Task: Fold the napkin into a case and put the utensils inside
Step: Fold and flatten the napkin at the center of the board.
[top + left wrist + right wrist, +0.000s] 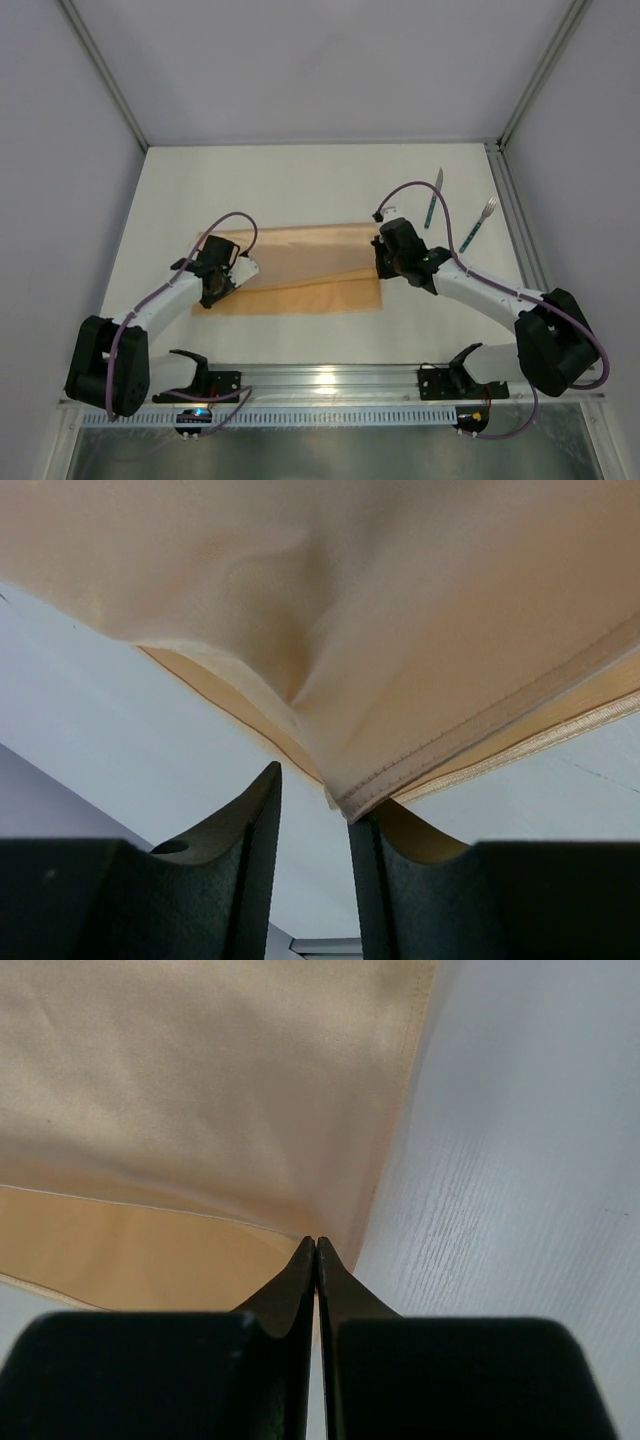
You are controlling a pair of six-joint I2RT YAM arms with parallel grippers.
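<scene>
The peach-orange napkin lies across the middle of the table, its upper layer folded over and partly lifted. At the napkin's left end, my left gripper stands open. A hemmed corner of the napkin rests on the tip of its right finger. My right gripper is shut on the napkin at its right edge and holds the top layer up. The knife and the fork, both teal-handled, lie on the table to the far right, apart from the cloth.
The white table is boxed in by grey walls and metal frame posts, one close to the fork. An aluminium rail with the arm bases runs along the near edge.
</scene>
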